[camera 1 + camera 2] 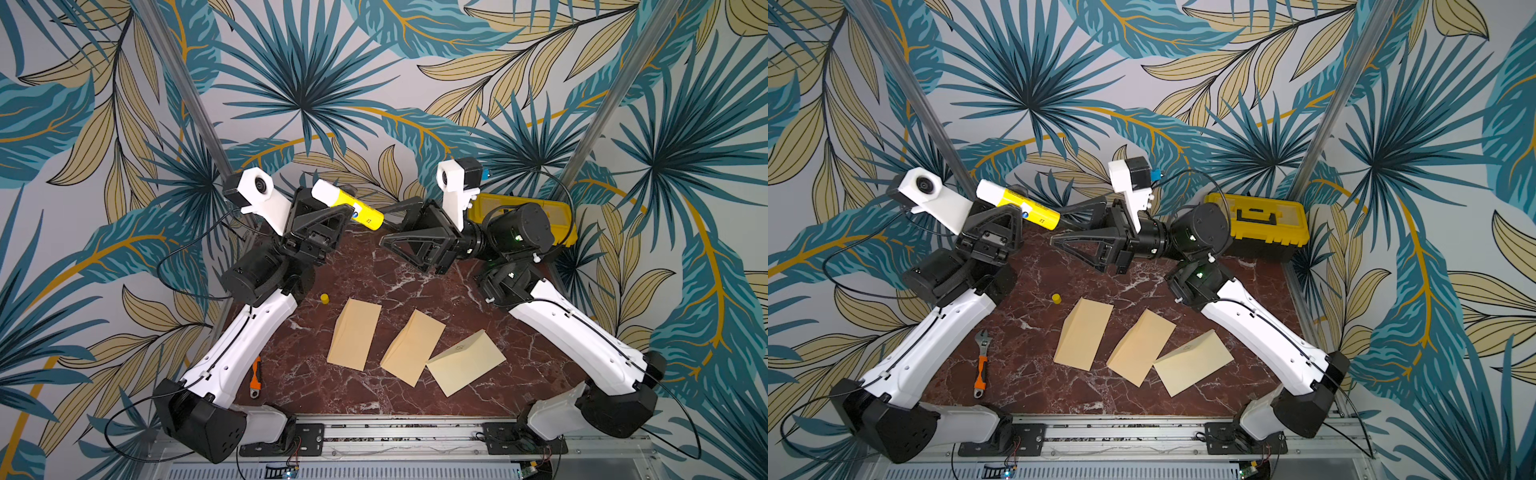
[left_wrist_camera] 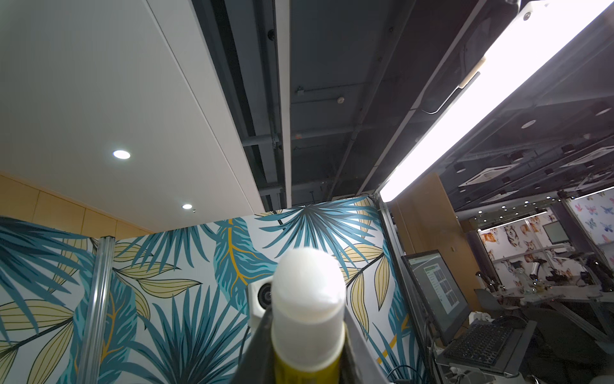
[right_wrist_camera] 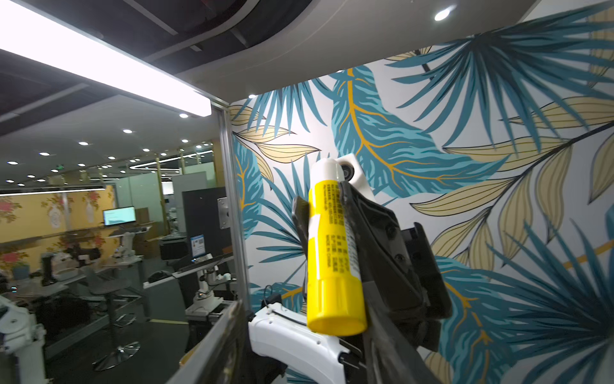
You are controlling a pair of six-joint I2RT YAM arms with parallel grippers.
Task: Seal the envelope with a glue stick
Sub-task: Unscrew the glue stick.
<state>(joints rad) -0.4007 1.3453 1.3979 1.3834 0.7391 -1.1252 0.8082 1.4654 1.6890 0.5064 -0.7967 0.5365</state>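
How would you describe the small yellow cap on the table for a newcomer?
On the dark red marble table, three tan envelopes lie in a row. Just beyond the one nearest the left arm stands the cap: a tiny yellow stub, unlike the flat envelopes.
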